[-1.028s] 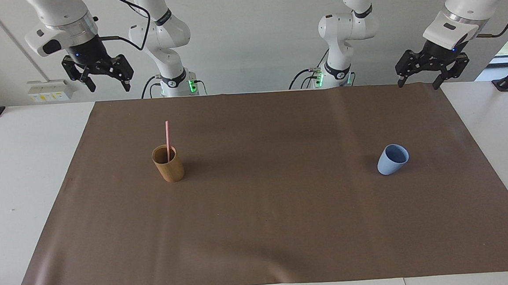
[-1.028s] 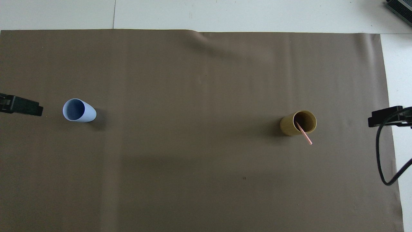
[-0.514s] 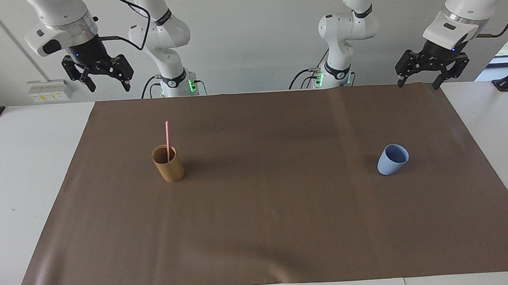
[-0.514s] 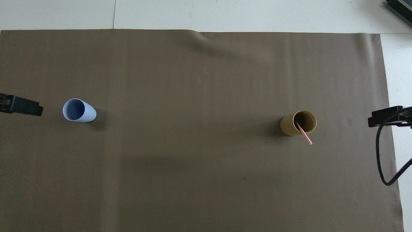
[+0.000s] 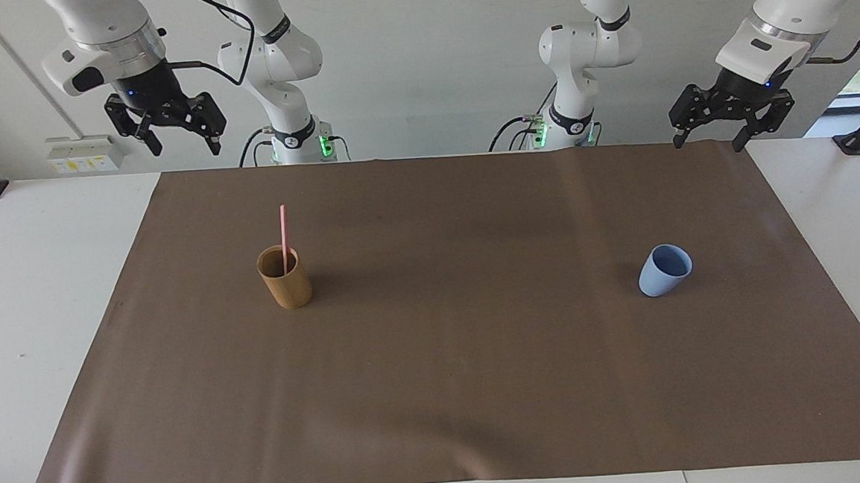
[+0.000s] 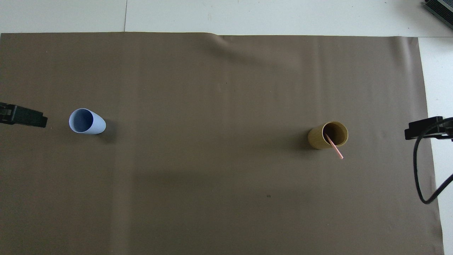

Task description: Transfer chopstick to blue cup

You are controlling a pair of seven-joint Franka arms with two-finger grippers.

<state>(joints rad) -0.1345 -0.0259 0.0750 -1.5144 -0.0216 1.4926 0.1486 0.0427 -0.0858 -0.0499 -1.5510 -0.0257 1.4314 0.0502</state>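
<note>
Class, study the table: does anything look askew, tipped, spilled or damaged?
Nothing stands out. The chopstick stands in the tan cup, the blue cup is upright, and both open grippers, left and right, wait raised.

chopstick (image 5: 283,235) lower end: hidden in tan cup (image 5: 285,279); overhead: tools cut off

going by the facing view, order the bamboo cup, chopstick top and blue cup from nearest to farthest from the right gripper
Measured from the right gripper, raised and open at the right arm's end:
1. Chopstick: its top sticks up out of the bamboo cup, closest to the gripper.
2. Bamboo cup: right under that top, at the right arm's end.
3. Blue cup: at the left arm's end, plainly farthest.
</note>
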